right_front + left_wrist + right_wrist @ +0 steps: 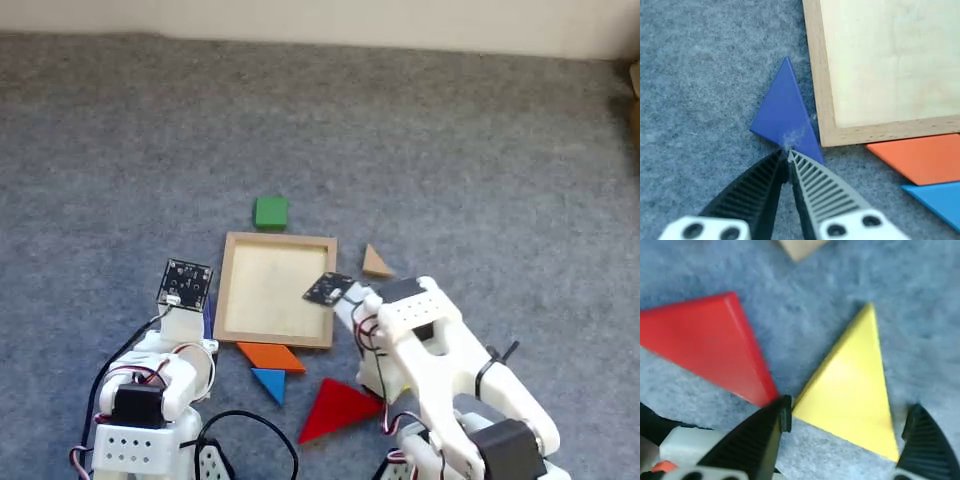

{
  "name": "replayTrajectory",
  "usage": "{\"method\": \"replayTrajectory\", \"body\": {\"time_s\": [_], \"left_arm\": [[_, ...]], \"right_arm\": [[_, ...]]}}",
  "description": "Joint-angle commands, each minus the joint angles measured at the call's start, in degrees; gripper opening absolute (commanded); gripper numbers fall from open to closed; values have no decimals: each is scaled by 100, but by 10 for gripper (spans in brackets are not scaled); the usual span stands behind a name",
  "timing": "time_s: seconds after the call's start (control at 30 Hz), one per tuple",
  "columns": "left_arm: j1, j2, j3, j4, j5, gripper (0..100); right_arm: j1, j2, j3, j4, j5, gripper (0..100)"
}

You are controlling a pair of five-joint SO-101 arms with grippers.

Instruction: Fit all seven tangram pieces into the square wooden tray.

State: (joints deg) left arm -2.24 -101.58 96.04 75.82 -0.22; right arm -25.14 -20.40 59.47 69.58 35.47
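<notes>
- Evidently, nothing is placed yet: the square wooden tray [815,75] lies bare, and all seven pieces sit outside it on the grey, felt-like surface [480,150].
- The right claw [850,412] is spread wide and astride the yellow triangle [850,385], one finger at each side. To grip well it should close squarely across two flat edges. Slanted edges would likely squirt the piece out sideways.
- The red triangle [705,345] lies just beside the yellow one, so the near finger should keep off it.
- The left claw [788,156] is closed, its tips touching the edge of the dark blue triangle [783,112]. I see nothing pinched between them. That piece lies right alongside the tray's rim (a nudge looks more apt than a lift here).
- The raised rim means a pushed piece must still be lifted over it.
- The pieces are thin, flat, hard-edged and smoothly painted. The fuzzy surface should resist sliding and leaves little room for a finger to get under an edge.
- The orange parallelogram [920,157] and light blue triangle [940,197] lie near the tray's near corner. The green square [270,212] sits beyond its far edge, and the small tan triangle [376,262] is off to one side.
</notes>
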Motion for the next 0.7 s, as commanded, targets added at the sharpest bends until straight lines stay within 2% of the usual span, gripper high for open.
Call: {"method": "replayTrajectory", "body": {"time_s": [0.0, 0.13, 0.57, 0.67], "left_arm": [[31, -233, 119, 18, -26, 5], [31, -233, 119, 18, -26, 5], [31, -233, 119, 18, -26, 5], [31, -233, 119, 18, -26, 5]], "right_arm": [[426, -180, -31, -154, 35, 327], [497, -180, 13, -541, 35, 273], [505, -180, -31, -567, 0, 270], [523, -180, -31, -567, -308, 246]]}}
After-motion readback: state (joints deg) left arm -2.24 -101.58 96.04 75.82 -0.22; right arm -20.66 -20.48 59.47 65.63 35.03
